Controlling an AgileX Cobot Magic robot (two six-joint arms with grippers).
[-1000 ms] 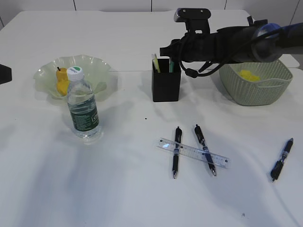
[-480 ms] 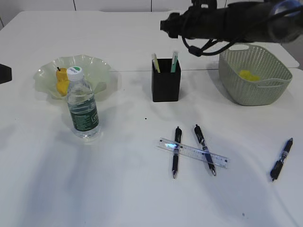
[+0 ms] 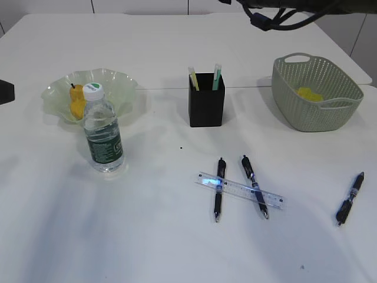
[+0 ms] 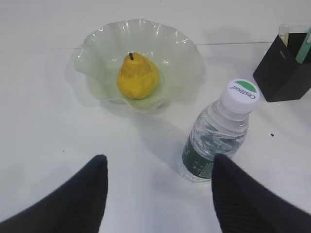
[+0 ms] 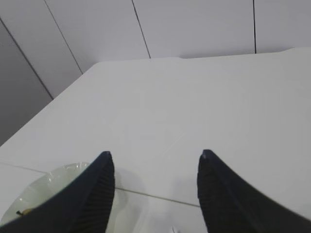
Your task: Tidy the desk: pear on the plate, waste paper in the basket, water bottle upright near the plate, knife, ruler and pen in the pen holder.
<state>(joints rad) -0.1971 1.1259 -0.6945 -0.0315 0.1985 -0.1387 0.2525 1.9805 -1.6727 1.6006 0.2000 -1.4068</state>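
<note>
The yellow pear point(image 4: 138, 77) lies in the wavy glass plate point(image 4: 97, 53). Just in front of the plate the water bottle point(image 3: 103, 132) stands upright. My left gripper point(image 4: 158, 167) hovers open and empty near the bottle point(image 4: 218, 131), touching nothing. A clear ruler point(image 3: 241, 190) lies across two pens point(image 3: 220, 168) mid-table, and a third pen point(image 3: 351, 197) lies at the right. The black pen holder point(image 3: 206, 109) holds a pale yellow piece and a green piece, perhaps the knife. Yellow waste paper point(image 3: 309, 93) sits in the basket point(image 3: 315, 112). My right gripper point(image 5: 155, 158) is open, empty and high above the table.
Only part of the right arm point(image 3: 277, 9) shows at the top edge of the exterior view. A dark object point(image 3: 6, 91) pokes in at the left edge. The plate's rim point(image 5: 43, 194) appears at the lower left of the right wrist view.
The right arm has risen from over the pen holder and its gripper has left the top of the exterior view. The green piece stays standing in the holder. The left side has not moved.
</note>
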